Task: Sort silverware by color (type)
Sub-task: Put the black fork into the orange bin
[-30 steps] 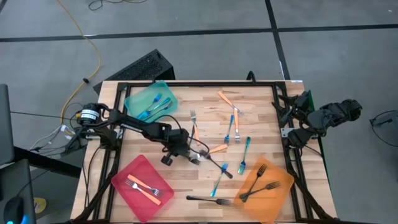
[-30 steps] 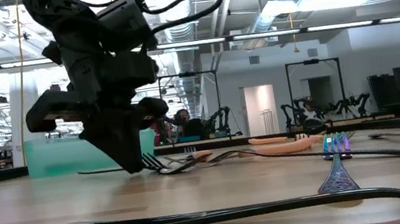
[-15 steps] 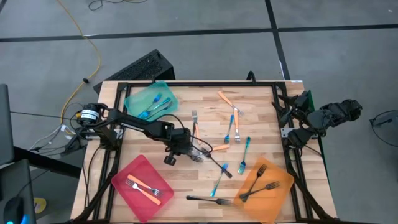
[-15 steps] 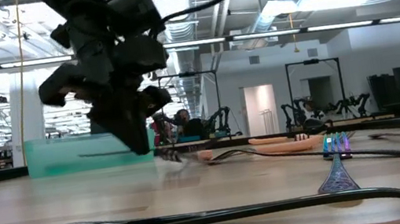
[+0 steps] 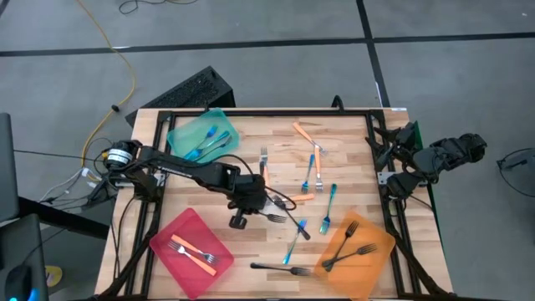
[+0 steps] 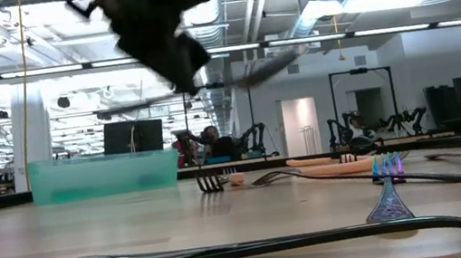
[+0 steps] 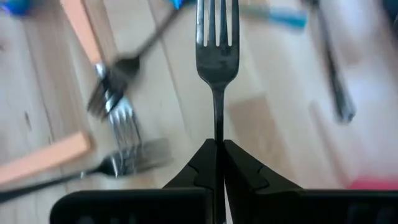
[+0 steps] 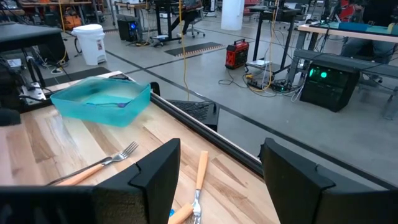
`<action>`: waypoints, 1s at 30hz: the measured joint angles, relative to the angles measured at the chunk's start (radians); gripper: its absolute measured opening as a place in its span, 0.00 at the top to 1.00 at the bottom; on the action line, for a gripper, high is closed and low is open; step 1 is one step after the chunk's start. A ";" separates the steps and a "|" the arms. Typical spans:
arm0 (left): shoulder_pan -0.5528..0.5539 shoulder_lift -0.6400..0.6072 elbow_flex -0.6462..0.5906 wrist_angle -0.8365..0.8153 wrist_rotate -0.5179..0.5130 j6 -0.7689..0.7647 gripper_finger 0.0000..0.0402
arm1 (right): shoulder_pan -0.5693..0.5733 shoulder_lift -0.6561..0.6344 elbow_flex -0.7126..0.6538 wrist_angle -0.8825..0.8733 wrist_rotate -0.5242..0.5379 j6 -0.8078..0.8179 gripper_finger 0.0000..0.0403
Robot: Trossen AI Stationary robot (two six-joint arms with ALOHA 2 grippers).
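Note:
My left gripper (image 5: 256, 206) hovers over the table's middle, shut on a black fork (image 5: 275, 217); in the low view it (image 6: 187, 62) is raised well above the wood. My right gripper (image 8: 214, 177) is open and parked at the table's right edge (image 5: 399, 160). Loose forks lie flat on the wood: orange-handled ones (image 5: 305, 134) (image 5: 296, 199), blue ones (image 5: 309, 172) (image 5: 330, 206) (image 5: 293, 240), and black ones (image 5: 281, 267) (image 5: 294, 224). The teal tray (image 5: 180, 134) holds blue forks, the red tray (image 5: 171, 251) two orange forks, the orange tray (image 5: 380, 251) black forks. My left gripper pinches the black fork by its slim handle (image 7: 218, 127) between the two fingers, which lie along it. The tines (image 7: 217, 37) stick out straight ahead past the fingertips. The fork is lifted clear of the table and sits roughly level, slightly tilted (image 6: 269, 66).
A black metal frame (image 5: 251, 111) borders the table. A long black fork (image 6: 257, 247) lies close to the near edge. Bare wood shows between the red tray and the orange tray, and along the far edge right of the teal tray.
My left gripper has risen from the table and drifted a little toward the right and near edges, staying shut. The black fork, which lay among the forks at the middle, has come up with it and now hangs clear of the wood.

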 joint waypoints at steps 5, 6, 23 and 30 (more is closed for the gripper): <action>-0.027 -0.001 0.079 0.055 -0.134 -0.140 1.00 | 0.000 0.000 0.000 0.000 0.000 0.000 0.40; -0.030 -0.001 0.097 0.076 -0.159 -0.159 1.00 | 0.000 0.000 0.000 0.000 0.000 0.000 0.40; -0.041 0.015 0.155 0.815 -0.386 -0.482 1.00 | 0.000 0.000 0.000 0.000 -0.002 0.000 0.40; -0.040 0.080 0.156 1.023 -0.384 -0.681 1.00 | 0.000 0.000 0.000 0.000 -0.009 0.000 0.40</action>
